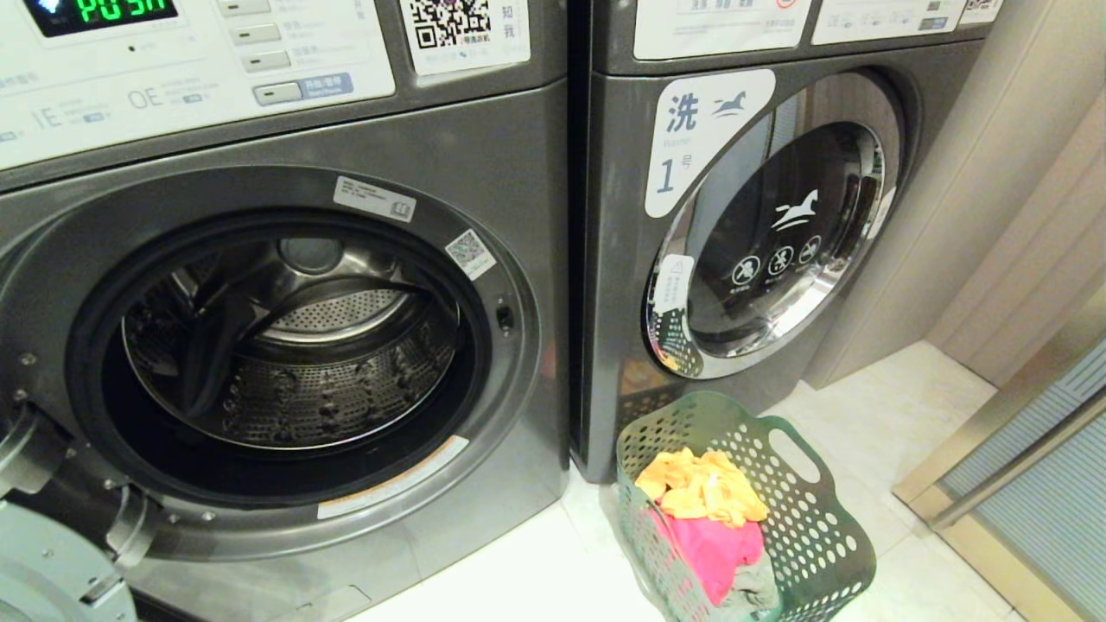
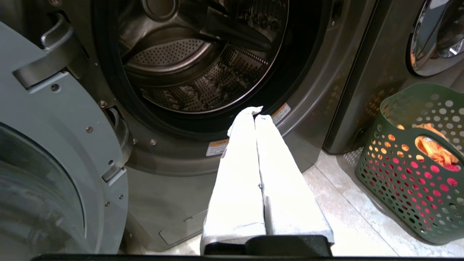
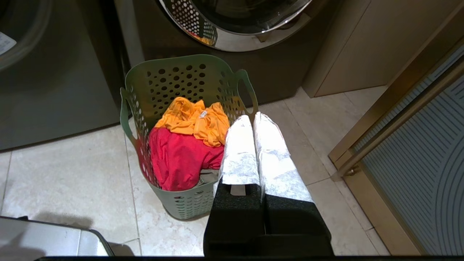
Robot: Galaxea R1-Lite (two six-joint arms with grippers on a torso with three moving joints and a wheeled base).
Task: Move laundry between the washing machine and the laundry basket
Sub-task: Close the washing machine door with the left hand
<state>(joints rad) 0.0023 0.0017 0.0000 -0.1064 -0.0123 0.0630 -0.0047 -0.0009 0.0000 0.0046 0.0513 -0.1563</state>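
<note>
So on the far left the washing machine has its door swung wide open, hinged on its left side, and the steel drum looks bare inside from both the head view and the left wrist view, just perforated metal and the paddles. The left gripper hangs low in front of that opening with its white-wrapped fingers pressed together, nothing pinched between them. Next over is the other grey machine, the one with the 1 on its label, door shut. Down on the tiled floor just in front of it, near the gap between the two machines, sits the laundry basket, upright, and the laundry is all piled in it: orange-yellow piece on top, pink-red one under it, a bit of grey peeking out at the bottom. The right gripper hovers over the basket's near rim, also closed up tight and empty, not touching the clothes
</note>
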